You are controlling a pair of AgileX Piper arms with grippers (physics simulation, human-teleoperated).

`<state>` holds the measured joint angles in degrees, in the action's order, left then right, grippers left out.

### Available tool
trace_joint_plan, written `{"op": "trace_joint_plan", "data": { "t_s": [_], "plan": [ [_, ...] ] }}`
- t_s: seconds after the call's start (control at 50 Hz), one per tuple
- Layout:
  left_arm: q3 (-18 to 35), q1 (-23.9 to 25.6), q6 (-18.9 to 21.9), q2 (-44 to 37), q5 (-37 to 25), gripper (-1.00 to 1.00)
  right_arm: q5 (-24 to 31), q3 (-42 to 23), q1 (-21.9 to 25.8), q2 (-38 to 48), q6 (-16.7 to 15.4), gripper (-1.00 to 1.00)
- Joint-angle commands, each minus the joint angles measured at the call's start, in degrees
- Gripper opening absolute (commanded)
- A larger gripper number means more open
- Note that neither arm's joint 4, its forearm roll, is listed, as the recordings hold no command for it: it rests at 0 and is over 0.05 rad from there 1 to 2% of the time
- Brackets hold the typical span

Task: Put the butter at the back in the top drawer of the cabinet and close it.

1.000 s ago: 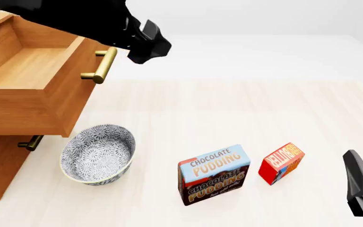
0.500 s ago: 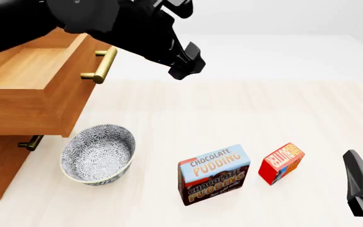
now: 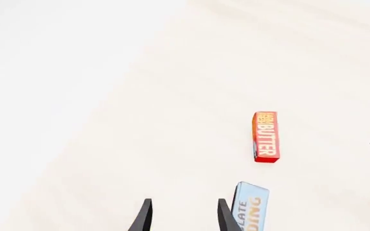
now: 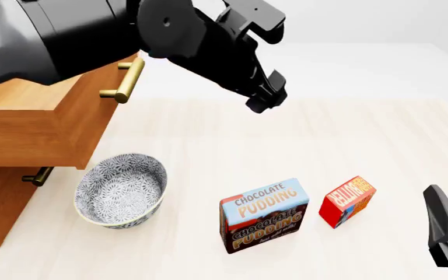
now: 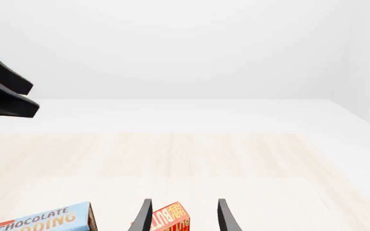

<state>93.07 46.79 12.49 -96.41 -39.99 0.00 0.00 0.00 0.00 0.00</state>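
My left gripper (image 4: 265, 100), fingers spread and holding nothing, hangs high over mid-table, well apart from the butter (image 4: 347, 200) standing near the front, just beside the pudding box (image 4: 263, 214). I'd descend squarely over the butter, clearing that box. My right gripper (image 5: 181, 215), also spread and unladen, hovers near the butter; the top drawer (image 4: 30, 111) stands open.

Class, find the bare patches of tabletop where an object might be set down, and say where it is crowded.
Free: the far tabletop beyond the pudding box and butter. Crowded: the near strip holding the patterned bowl, both boxes and the cabinet.
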Motion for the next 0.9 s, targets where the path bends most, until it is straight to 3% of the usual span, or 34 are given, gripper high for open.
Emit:
{"op": "trace_joint_plan", "data": {
  "t_s": [0.02, 0.9],
  "plan": [
    [1.7, 1.7, -0.6, -3.1, 0.1, 1.00, 0.0, 0.0, 0.0, 0.0, 0.0, 1.00],
    [5.3, 6.6, -2.1, -10.8, 0.2, 1.00, 0.0, 0.0, 0.0, 0.0, 0.0, 1.00]
  ]
}}
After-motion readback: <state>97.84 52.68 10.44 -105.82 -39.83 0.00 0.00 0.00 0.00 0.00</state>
